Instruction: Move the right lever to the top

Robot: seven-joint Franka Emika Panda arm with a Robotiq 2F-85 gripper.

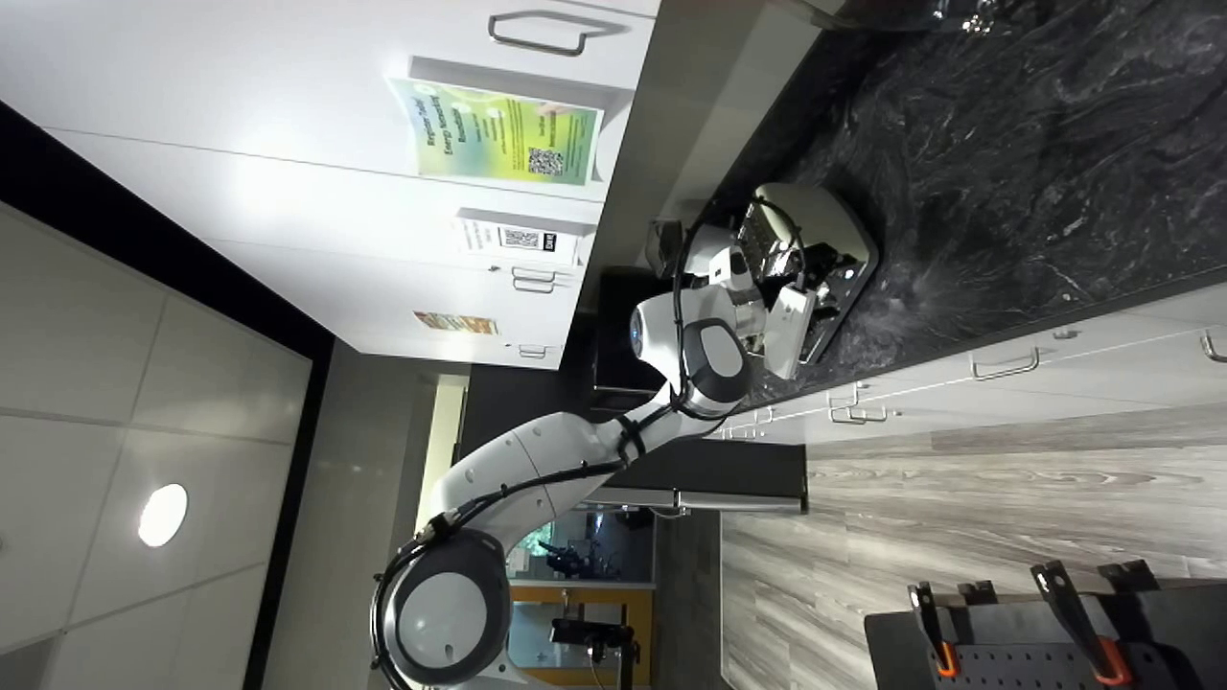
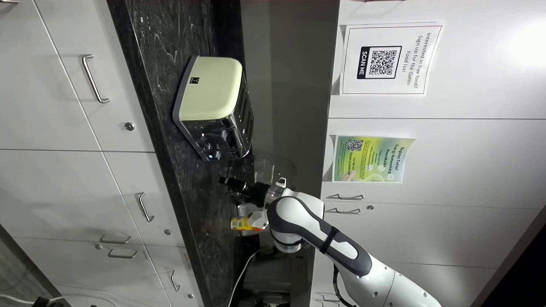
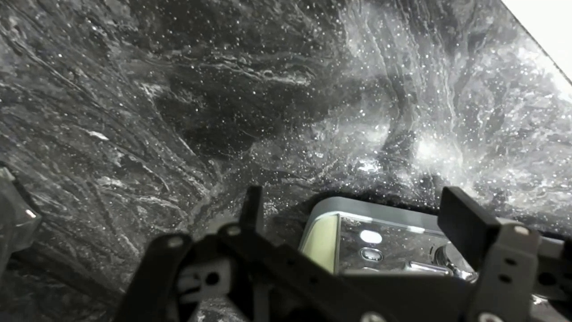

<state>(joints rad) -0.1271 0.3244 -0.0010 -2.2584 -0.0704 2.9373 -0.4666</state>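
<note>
Hovering near the toaster (image 2: 209,94)

From left in an exterior view: its end panel (image 2: 211,138) with the right lever (image 2: 218,154), then the gripper (image 2: 228,187), spread wide, holding nothing. If the fingers (image 3: 467,223) lift unevenly, they may drag the toaster. In the wrist view, the end panel is partly hidden; the lever's height is unclear.

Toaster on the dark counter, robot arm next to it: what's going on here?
A robot arm has its gripper poised near a cream toaster on a dark counter. The gripper is open and holds nothing; an exterior view shows a gap between it and the toaster. Going by the task, the right lever should go up, but its position is too unclear to tell.
</note>
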